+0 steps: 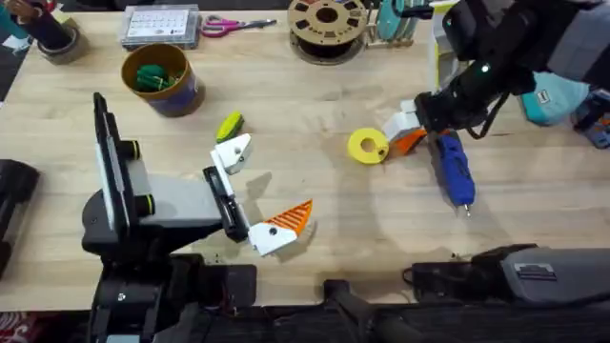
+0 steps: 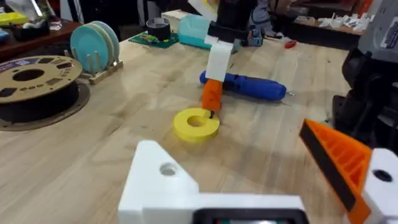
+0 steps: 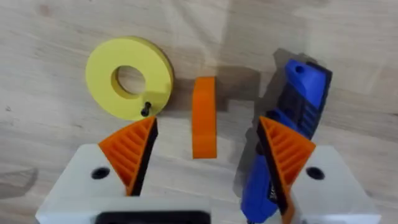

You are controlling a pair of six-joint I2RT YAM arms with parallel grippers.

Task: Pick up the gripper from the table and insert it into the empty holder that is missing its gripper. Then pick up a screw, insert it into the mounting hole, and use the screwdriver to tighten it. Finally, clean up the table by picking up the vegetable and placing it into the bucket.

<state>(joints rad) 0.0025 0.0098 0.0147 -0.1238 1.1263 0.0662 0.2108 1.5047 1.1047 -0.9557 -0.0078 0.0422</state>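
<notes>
The loose orange block (image 3: 204, 117) lies flat on the table (image 1: 315, 191), between the orange-tipped fingers of my open right gripper (image 3: 207, 129), untouched. That right gripper (image 1: 407, 133) hangs low beside the yellow ring. A small black screw (image 3: 145, 110) rests on the ring's edge. The blue screwdriver (image 1: 455, 170) lies just past my right finger. My left gripper (image 1: 262, 186) is open; one finger is the bare white holder (image 2: 165, 180) with a hole, the other carries an orange tip (image 2: 339, 158). The yellow-green vegetable (image 1: 229, 125) lies by the holder. The bucket (image 1: 162, 78) stands at the back left.
A flat yellow ring (image 1: 367, 146) lies left of the right gripper. Dark green pieces (image 1: 152, 76) sit in the bucket. A filament spool (image 1: 327, 27), scissors (image 1: 233, 26), a parts box (image 1: 160, 27) and a plate rack (image 2: 96, 46) line the far edge.
</notes>
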